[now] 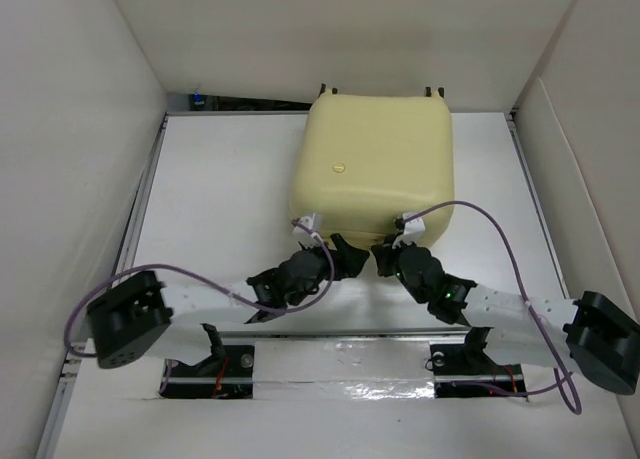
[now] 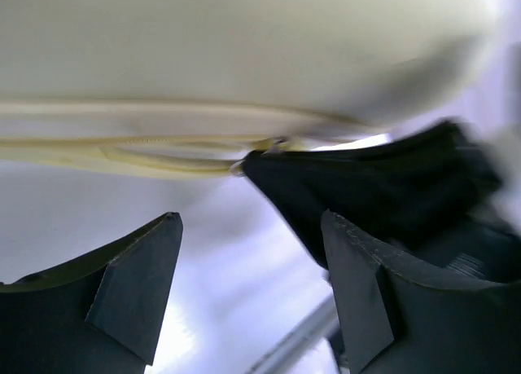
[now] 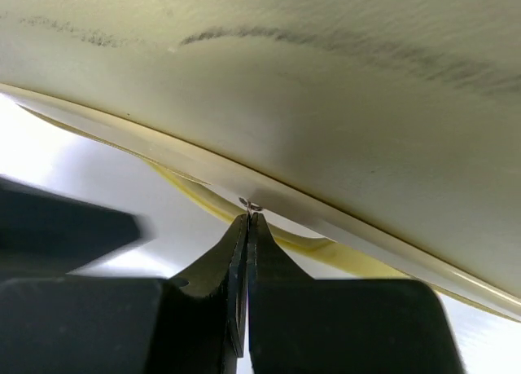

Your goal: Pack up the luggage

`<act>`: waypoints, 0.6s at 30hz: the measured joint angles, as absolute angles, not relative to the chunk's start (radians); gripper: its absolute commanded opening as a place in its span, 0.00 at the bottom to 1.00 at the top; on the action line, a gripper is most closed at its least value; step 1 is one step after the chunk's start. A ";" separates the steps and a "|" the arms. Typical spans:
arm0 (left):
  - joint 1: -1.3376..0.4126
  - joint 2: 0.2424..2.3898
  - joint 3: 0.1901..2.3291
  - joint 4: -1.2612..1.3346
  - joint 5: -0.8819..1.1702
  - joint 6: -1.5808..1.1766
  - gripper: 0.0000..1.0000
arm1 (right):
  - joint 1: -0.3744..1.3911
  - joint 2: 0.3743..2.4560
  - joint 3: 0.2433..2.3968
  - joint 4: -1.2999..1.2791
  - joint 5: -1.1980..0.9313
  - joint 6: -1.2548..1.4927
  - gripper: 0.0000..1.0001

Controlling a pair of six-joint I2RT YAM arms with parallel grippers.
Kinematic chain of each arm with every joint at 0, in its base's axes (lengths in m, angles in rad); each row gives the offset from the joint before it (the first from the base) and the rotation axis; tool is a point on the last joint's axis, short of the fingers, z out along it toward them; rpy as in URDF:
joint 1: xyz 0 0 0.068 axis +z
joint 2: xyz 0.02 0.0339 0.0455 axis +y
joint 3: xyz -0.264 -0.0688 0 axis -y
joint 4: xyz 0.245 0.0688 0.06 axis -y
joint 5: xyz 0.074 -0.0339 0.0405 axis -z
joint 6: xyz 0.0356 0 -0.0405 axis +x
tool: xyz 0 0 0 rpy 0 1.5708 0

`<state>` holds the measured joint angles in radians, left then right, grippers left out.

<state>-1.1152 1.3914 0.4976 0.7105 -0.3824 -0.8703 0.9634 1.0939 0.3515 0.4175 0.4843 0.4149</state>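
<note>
White enclosure walls closed in the white table on three sides. The suitcase, pale yellow and hard-shelled, lay flat and closed at the far middle of the table. Its small black wheels were against the back wall, and a small gold emblem sat on the upper shell. Both arms reached in from the near edge and met at the suitcase's near side, close together. A purple cable looped over each arm. Nothing lay between the grippers and the shell, but the two black heads crowded each other along that one edge.

The left gripper was just off the near-left stretch of the suitcase. Its jaws were spread apart with bare table showing between them. They held nothing and did not touch the shell. From its wrist camera, the cream zipper seam ran across just above the fingertips, and the right gripper's dark finger crossed in from the right.

The right gripper was at the seam with its jaws pressed fully together. Their tips pinched a small metal zipper pull right against the lower lip of the shell. Scuff marks streaked the shell above it.
</note>
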 measured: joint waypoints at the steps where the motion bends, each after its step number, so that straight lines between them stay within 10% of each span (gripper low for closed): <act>1: -1.120 1.319 0.478 0.698 -0.370 -0.859 0.65 | 0.959 1.076 0.351 0.397 0.477 0.415 0.00; 10: -0.950 0.703 0.334 0.408 -0.499 -0.856 0.64 | 0.947 1.060 0.366 0.335 0.424 0.407 0.00; 18: -0.427 0.752 0.328 0.440 -0.383 -0.861 0.60 | 0.975 1.193 0.476 0.325 0.369 0.395 0.00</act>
<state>-0.4267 0.7525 0.3279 0.4397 -0.3828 -0.8612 0.9749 1.1927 0.4755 0.3248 0.3691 0.3946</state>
